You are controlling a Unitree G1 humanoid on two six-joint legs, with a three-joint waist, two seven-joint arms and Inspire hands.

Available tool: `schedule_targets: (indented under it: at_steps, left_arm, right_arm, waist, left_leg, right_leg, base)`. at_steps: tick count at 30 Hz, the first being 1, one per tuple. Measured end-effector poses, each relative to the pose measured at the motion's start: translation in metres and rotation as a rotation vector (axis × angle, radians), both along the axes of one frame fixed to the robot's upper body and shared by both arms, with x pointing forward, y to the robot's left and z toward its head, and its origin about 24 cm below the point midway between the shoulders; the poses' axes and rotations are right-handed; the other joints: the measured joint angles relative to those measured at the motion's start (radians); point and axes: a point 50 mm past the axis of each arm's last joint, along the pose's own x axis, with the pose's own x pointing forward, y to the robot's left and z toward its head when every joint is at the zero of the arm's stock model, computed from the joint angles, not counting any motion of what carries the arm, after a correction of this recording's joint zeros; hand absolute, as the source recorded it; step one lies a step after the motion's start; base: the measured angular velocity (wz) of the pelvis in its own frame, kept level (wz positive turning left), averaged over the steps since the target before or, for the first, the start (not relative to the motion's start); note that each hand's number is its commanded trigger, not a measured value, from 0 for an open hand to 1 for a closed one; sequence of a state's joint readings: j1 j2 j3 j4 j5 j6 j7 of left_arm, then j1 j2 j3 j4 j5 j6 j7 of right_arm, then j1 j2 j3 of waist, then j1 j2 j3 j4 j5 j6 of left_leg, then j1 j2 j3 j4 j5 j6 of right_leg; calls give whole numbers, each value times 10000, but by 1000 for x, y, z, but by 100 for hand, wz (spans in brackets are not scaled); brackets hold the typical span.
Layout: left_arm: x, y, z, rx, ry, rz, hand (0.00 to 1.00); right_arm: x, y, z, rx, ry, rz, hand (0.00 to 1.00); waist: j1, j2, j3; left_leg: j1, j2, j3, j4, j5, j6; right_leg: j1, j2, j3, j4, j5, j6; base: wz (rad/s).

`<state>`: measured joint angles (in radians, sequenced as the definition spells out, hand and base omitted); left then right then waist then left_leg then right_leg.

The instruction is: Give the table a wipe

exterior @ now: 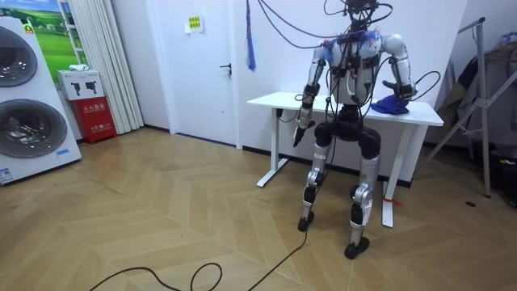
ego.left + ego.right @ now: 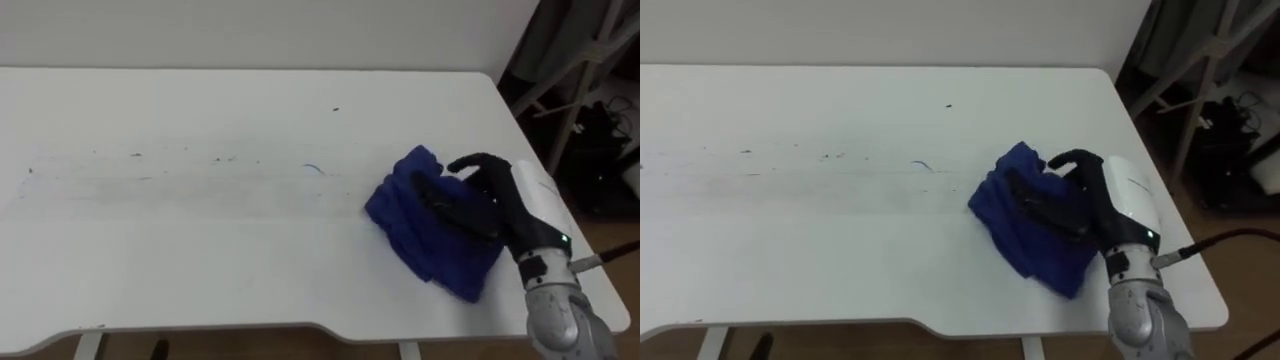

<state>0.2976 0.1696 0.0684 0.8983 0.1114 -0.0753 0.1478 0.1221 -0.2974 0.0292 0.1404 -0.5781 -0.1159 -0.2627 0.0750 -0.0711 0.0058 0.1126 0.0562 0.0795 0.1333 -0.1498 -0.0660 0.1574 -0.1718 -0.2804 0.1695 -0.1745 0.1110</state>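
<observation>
Table (image 2: 200, 250), toward its 4 o'clock corner: the right hand (image 2: 470, 205) lies with fingers stretched flat on a crumpled blue cloth (image 2: 420, 240). The soft, bunched fabric could slip from under them on the smooth, hard white top. Faint dark marks (image 2: 230, 160) run off at 9 o'clock. The left hand (image 1: 300, 129) hangs beside the table.

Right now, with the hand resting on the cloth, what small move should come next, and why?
Probably finish opening the right hand and lift it off the blue cloth: its fingers are already opening, though faint dark specks and a small blue mark lie just left of the cloth, not yet wiped.
</observation>
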Motion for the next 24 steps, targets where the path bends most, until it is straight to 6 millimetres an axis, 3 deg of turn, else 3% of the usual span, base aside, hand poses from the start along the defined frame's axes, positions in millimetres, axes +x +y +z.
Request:
schedule_targets:
  at_steps: [10, 16, 21, 24]
  left_arm:
    - [-15, 9, 1, 199, 252, 567, 0]
    - [-17, 16, 4, 547, 184, 958, 0]
    - [-28, 30, 8, 994, 183, 1794, 0]
    - [-37, 33, 9, 1066, 341, 2048, 0]
  right_arm:
    - [-6, -43, 14, 13, -1060, -2010, 0]
    - [-25, -79, 3, 686, -1215, -4176, 0]
    - [-63, -126, -14, 1780, -1410, -7484, 0]
    - [-92, -138, -24, 2119, -1180, -8706, 0]
  waist:
    - [-454, -55, 1]
    - [-651, -147, -43]
    - [-1015, -163, -55]
    - [-1125, -169, -115]
  left_leg:
    - [29, 1, -10, 3, -14, -2]
    - [38, 6, 66, 18, -42, 0]
    - [33, 7, 64, 11, -48, 1]
    - [36, 16, 205, -14, -57, 5]
  right_leg:
    - [-14, -2, -31, 2, -1, 1]
    - [-47, -4, 39, 4, -1, 1]
    - [-60, -4, 46, 3, -3, 5]
    - [-124, -2, 200, 13, -4, 5]
  base:
    - [1]
    - [-3]
    - [0]
    - [-13]
